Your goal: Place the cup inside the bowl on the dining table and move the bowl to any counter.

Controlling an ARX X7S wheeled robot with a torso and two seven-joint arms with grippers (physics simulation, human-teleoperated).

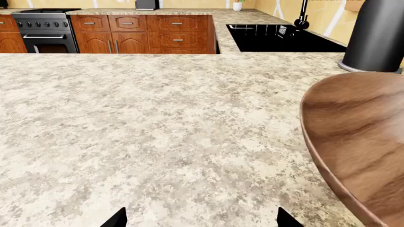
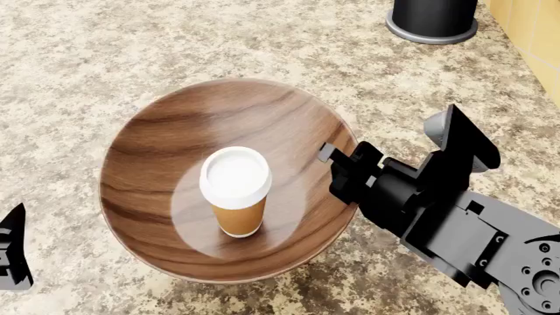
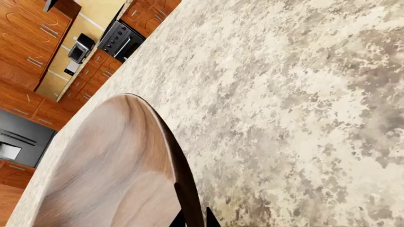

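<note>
Your right gripper (image 2: 337,164) is clamped narrow on the bowl (image 2: 166,164) rim, one finger inside and one outside, on the side of the bowl nearest the yellow wall. Your left gripper (image 1: 198,220) hangs spread wide with nothing in it, just beside the bowl's opposite side and not touching it.

The cup (image 2: 236,197) stands upright at the bowl's centre, lid on. The bowl is held up above speckled stone (image 2: 79,59); a black post (image 2: 433,20) stands beyond the bowl.

A one-sided rim pinch on so wide a bowl may let it sag or twist as you carry it, and the tall cup could then topple or slide out.

Count: one bowl, one cup, one post, two grippers.
</note>
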